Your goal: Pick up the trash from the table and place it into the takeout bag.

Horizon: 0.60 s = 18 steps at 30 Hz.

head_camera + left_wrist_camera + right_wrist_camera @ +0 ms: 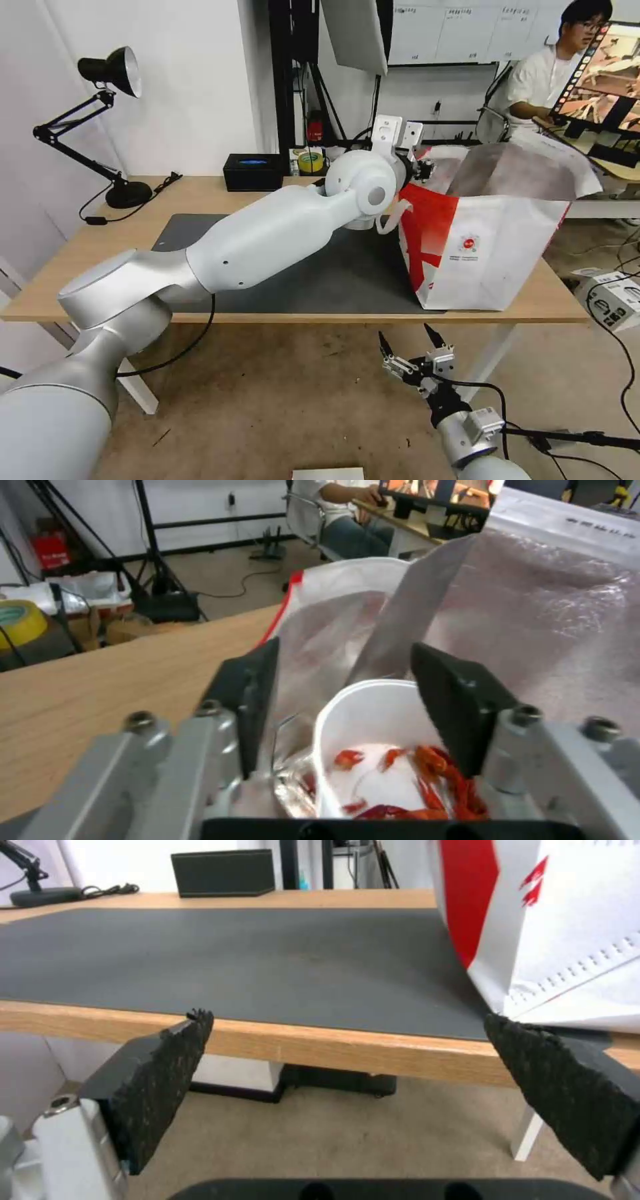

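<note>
I see the takeout bag (pixel 493 253) standing upright on the right end of the table (pixel 200 193), mouth open, foil lining showing. Inside it sits the white bowl (pixel 373 740) of red shells, a clear tray (pixel 293 785) beside it.

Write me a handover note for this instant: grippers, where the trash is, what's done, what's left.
Left gripper: open, at the mouth of the takeout bag, holding nothing.
Right gripper: open, idle, low in front of the table edge.
White bowl of red shells: inside the bag against the foil lining, below the left gripper. Something clear sits beside it; the rest of the bag's contents are hidden.
Dark mat: no trash seen on its visible part; the left arm hides some of it.
Left: check behind the arm for leftover trash.
</note>
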### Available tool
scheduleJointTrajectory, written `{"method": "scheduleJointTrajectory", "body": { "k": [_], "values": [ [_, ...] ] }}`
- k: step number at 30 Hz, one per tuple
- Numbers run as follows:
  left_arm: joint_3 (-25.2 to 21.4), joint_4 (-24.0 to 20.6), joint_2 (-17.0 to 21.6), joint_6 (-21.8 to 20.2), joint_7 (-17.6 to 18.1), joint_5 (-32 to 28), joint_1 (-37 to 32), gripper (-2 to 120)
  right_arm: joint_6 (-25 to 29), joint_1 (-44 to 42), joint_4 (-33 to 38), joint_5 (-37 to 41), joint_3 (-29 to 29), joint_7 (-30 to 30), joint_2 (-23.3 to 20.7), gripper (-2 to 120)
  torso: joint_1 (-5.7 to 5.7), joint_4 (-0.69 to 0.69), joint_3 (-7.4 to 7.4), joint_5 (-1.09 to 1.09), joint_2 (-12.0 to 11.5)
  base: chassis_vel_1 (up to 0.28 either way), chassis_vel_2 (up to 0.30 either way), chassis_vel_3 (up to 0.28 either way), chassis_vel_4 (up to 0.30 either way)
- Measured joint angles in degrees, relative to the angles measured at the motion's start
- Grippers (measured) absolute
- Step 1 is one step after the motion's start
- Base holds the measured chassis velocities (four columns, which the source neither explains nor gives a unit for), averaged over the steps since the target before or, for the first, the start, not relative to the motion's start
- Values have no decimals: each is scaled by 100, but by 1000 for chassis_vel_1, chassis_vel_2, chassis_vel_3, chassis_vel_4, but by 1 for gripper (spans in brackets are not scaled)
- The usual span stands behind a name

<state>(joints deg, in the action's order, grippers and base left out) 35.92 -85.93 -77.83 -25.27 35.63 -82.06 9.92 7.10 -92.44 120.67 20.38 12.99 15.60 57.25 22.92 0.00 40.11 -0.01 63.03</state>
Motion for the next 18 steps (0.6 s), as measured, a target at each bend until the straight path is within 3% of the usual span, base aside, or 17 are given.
{"method": "scheduleJointTrajectory", "body": {
  "k": [9,18],
  "values": [
    [-39,-178,263,541,-56,-2,-25,98,0,0,0,0,0,0,0,100,0,1,0,0,-1,0,0,0,0],
    [-94,-456,694,1063,-341,-19,-44,100,0,0,0,0,0,0,0,100,0,0,0,0,0,0,0,0,0]
  ]
}}
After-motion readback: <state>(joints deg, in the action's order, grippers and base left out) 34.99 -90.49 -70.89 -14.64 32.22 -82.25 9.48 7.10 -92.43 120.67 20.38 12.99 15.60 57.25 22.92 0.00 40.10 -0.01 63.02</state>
